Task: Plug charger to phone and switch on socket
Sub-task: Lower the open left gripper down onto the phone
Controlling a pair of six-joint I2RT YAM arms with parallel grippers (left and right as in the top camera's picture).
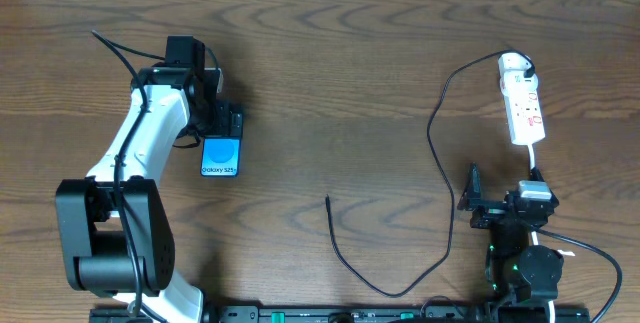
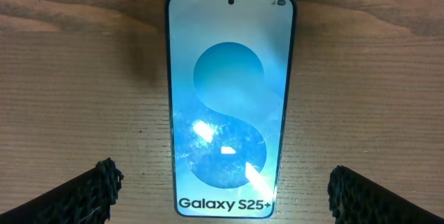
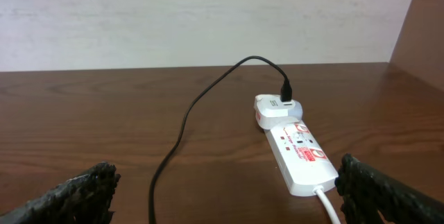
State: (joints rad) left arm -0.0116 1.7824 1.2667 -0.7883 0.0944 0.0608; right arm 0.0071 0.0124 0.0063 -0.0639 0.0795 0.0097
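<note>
The phone (image 1: 221,155) lies flat on the wooden table at the left, its blue screen up with the "Galaxy S25+" text; it fills the left wrist view (image 2: 229,106). My left gripper (image 1: 222,123) hovers over its far end, open, with a finger on each side (image 2: 222,193) and not touching it. The black charger cable (image 1: 440,163) runs from the white socket strip (image 1: 522,103) in a long loop to a loose plug tip (image 1: 328,200) at mid-table. My right gripper (image 1: 490,203) is open and empty, just short of the strip (image 3: 298,148).
The strip's white cord (image 1: 535,163) runs back toward the right arm's base (image 1: 530,268). The left arm (image 1: 130,163) stretches across the table's left side. The cable also shows in the right wrist view (image 3: 187,127). A pale wall stands behind the table's far edge.
</note>
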